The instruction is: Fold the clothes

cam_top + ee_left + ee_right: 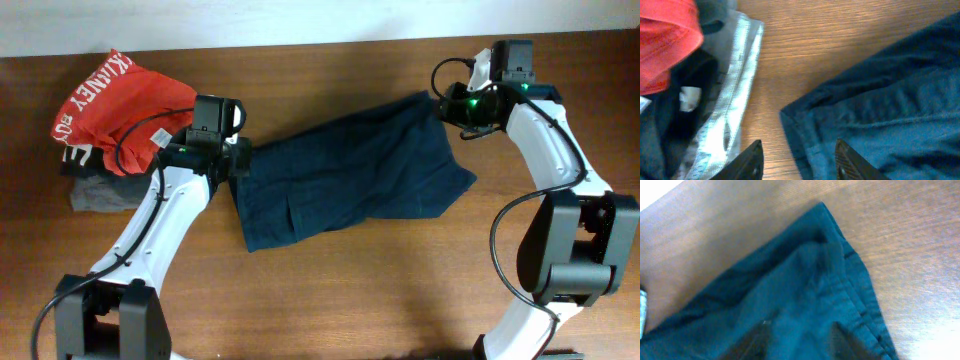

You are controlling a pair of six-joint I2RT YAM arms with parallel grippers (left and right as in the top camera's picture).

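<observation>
both arms reach forward, left gripper [799, 147] and right gripper [797, 337] with jaws parted.

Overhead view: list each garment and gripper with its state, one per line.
navy garment: spread out, wrinkled, not gripped.
red garment: crumpled, heaped on the grey garment.
grey garment: lying flat, partly covered.
left gripper: open, over the navy garment's left corner.
right gripper: open, over its far right corner.
</observation>
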